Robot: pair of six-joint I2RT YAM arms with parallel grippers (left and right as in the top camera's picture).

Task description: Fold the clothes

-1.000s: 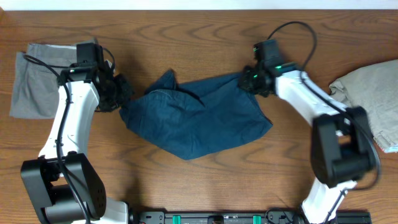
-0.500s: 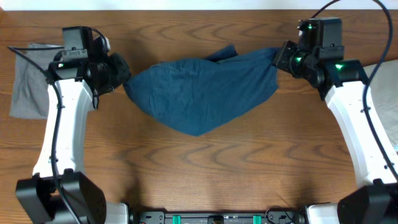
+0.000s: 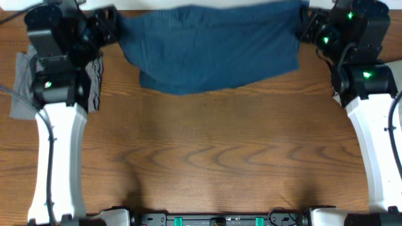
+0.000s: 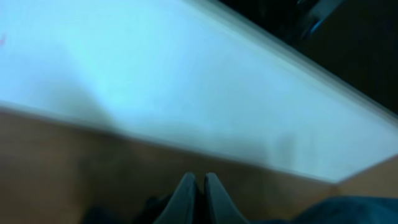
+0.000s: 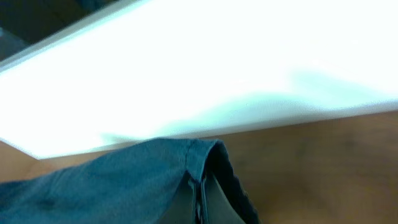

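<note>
**Overhead: navy garment stretched between two grippers, no fold made yet**

Both pairs of jaws are closed. The left gripper [image 3: 113, 26] is clamped on the left corner of the navy garment [image 3: 213, 47]. In the left wrist view its fingers [image 4: 186, 194] are pressed tightly together, though the pinched cloth is barely shown there. The right gripper [image 3: 304, 26] is closed on the right corner, and in the right wrist view a hem is bunched just at the fingertips.

The garment is held spread between the two grippers at the far edge of the table [image 3: 207, 157]. Its upper edge is pulled taut and its lower edge sags in a curve — whether that edge touches the wood cannot be told.

The task is judged to be at an early stage. The cloth has been opened out to full width, but no fold is seen in it — laying it flat, folding it over and tidying it all remain.

One navy garment is counted. One grey garment [image 3: 22, 94] lies at the table's left side, partly under the left arm. Two arms and two grippers are in view.
</note>
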